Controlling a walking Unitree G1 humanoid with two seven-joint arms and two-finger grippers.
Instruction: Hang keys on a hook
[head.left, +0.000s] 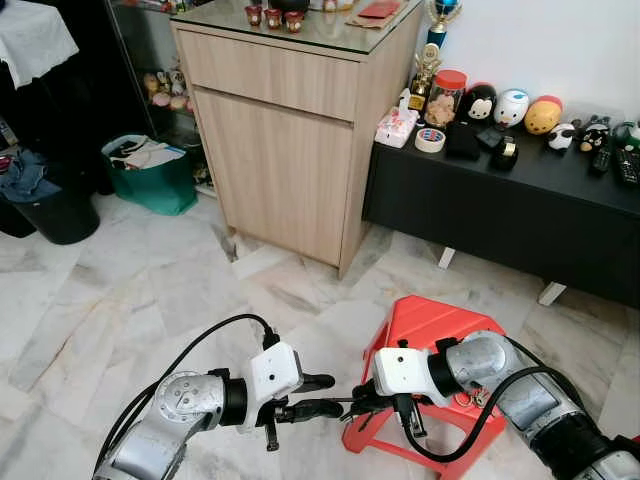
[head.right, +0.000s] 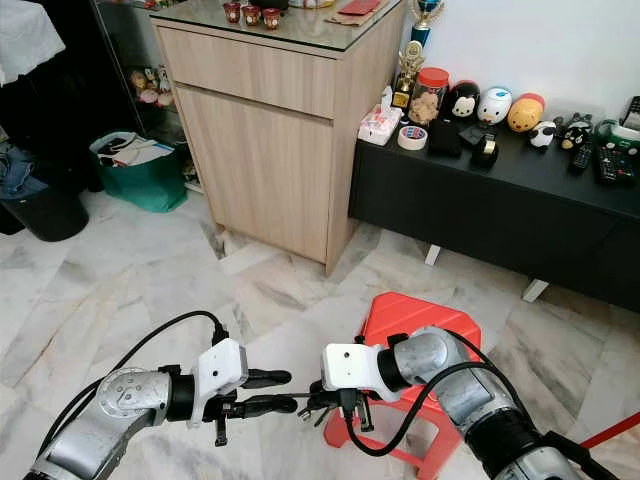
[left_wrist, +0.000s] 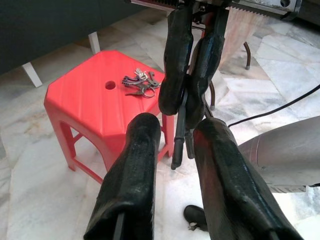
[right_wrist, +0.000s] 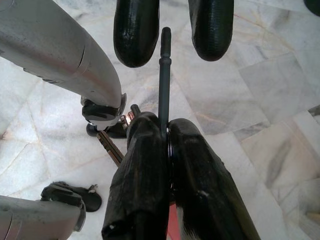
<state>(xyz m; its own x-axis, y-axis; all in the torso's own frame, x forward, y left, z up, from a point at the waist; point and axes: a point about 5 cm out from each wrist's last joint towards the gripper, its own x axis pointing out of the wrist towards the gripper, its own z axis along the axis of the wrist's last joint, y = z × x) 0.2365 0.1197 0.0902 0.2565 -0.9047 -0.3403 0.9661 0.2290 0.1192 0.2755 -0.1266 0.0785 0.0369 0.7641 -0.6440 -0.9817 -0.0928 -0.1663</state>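
Note:
High over the marble floor, left of a red stool (head.left: 420, 325), my two grippers meet tip to tip. My right gripper (right_wrist: 164, 122) is shut on a thin black rod (right_wrist: 164, 65) that points toward the left gripper. A brown key blade (right_wrist: 109, 146) dangles just beneath its fingers. My left gripper (head.left: 328, 394) is open, with one fingertip on either side of the rod's end and not touching it. A second bunch of keys (left_wrist: 140, 82) lies on the stool top beside its round hole.
A wooden cabinet (head.left: 290, 150) stands ahead, with a black low sideboard (head.left: 500, 210) carrying toys to its right. A green bag (head.left: 150, 175) and a black bin (head.left: 55, 210) sit at far left. A small black object (left_wrist: 195, 217) lies on the floor under the grippers.

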